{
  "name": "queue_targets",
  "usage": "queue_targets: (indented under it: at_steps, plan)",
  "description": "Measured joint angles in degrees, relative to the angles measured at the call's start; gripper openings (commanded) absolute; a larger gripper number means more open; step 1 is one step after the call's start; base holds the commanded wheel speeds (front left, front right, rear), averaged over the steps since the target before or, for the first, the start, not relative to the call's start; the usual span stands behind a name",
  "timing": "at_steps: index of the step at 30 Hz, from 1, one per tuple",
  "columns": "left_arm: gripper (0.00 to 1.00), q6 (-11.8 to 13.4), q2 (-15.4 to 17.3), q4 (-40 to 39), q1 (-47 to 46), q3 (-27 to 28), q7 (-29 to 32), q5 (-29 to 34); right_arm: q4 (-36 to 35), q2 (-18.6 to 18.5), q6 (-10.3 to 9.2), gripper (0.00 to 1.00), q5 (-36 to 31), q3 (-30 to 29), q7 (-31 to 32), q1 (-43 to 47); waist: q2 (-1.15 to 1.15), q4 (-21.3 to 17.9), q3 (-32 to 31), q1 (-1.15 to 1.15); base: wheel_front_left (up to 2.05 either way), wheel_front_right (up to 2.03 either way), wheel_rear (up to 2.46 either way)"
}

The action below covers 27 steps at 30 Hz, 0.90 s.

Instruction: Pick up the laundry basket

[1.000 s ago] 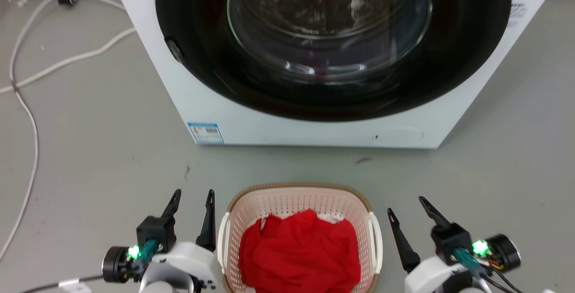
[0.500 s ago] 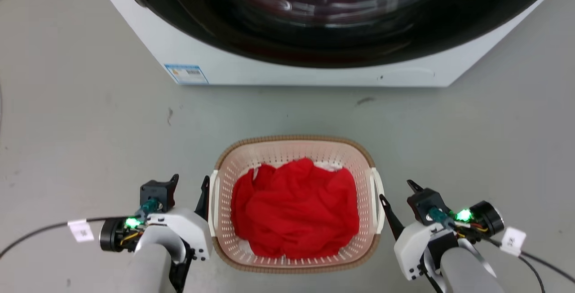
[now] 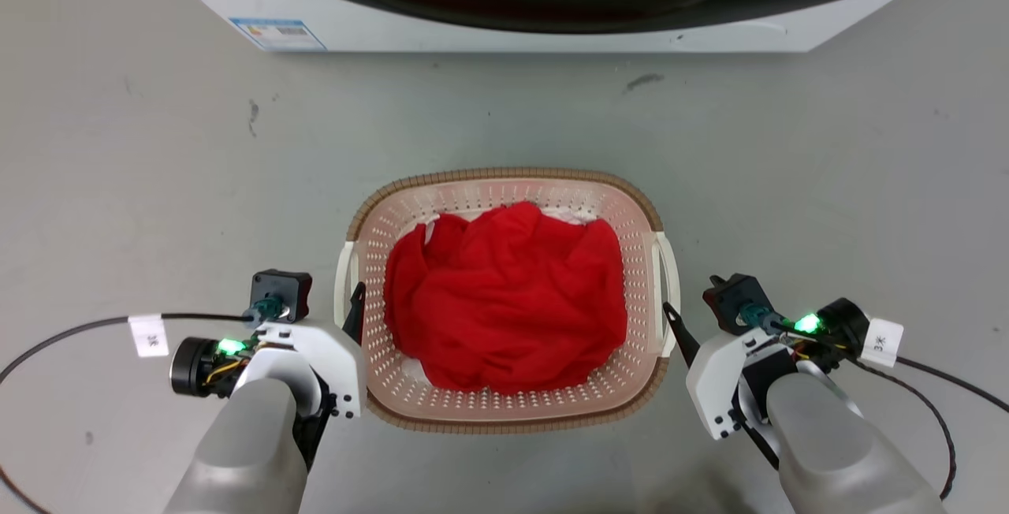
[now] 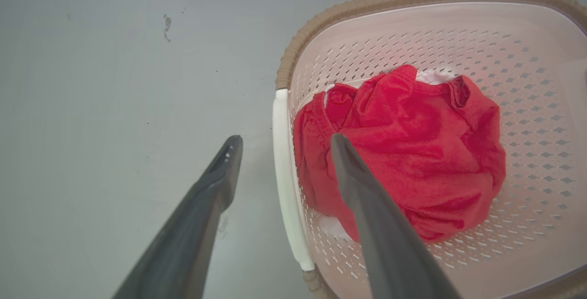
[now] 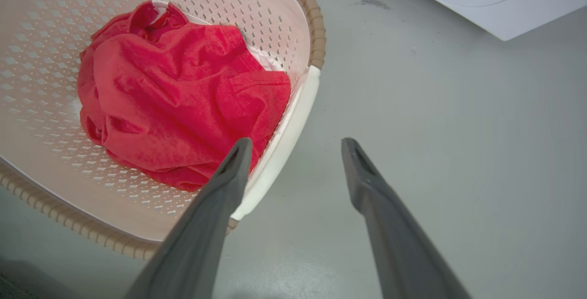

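While laundry basket (image 3: 504, 176) sits on floor (image 3: 158, 151), left gripper (image 4: 283, 145) and right gripper (image 5: 297, 145) straddle its handles (image 4: 285, 184), fingers (image 4: 367, 198) spread, holding nothing.

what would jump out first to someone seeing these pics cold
The bright red cloth heaped in the laundry basket grabs the eye, on the grey floor at the centre of the head view. The left gripper and right gripper flank it, both open. A washing machine's white front spans the top edge.
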Motion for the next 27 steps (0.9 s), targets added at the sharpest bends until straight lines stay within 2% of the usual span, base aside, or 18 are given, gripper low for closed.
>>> queue_targets:
  at_steps: [14,27]
  plan:
    - [1.00,0.0,0.9,5.8,-6.9,-3.8,0.0,-2.3,4.2,0.0,0.00,1.00,3.6,4.5,1.0,-6.2,0.00,-0.1,8.2,0.00,0.00,0.00,0.00]
    - [1.00,0.0,0.2,8.0,-9.5,-6.9,0.0,-3.4,5.2,0.0,-0.01,1.00,4.4,6.0,1.9,-9.0,0.00,0.2,12.1,-0.01,0.00,0.00,0.00]
